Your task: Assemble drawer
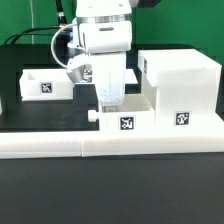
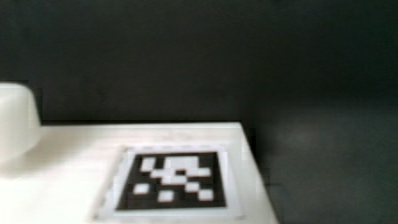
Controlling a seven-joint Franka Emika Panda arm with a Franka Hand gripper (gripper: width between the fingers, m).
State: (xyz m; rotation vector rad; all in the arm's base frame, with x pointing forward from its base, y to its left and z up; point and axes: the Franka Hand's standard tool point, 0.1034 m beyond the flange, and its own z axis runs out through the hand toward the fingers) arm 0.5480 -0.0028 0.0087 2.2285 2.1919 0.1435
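Note:
The drawer's large boxy housing (image 1: pixel 180 82) stands at the exterior view's right, with a tag on its front. One small tray (image 1: pixel 122 118) lies in front of it at the centre, its knob (image 1: pixel 92 116) pointing to the exterior view's left. A second tray (image 1: pixel 45 85) lies at the back left. My gripper (image 1: pixel 108 100) is lowered straight onto the centre tray, fingertips at its rim. Its fingers overlap from this side, so their gap is hidden. The wrist view shows only a white tagged surface (image 2: pixel 175 180) close up and a rounded white part (image 2: pixel 15 120), with no fingers.
A long low white border rail (image 1: pixel 110 146) runs across the front, right before the centre tray and the housing. The black tabletop (image 1: pixel 110 195) lies in front of it. Cables and dark equipment hang at the back left behind the arm.

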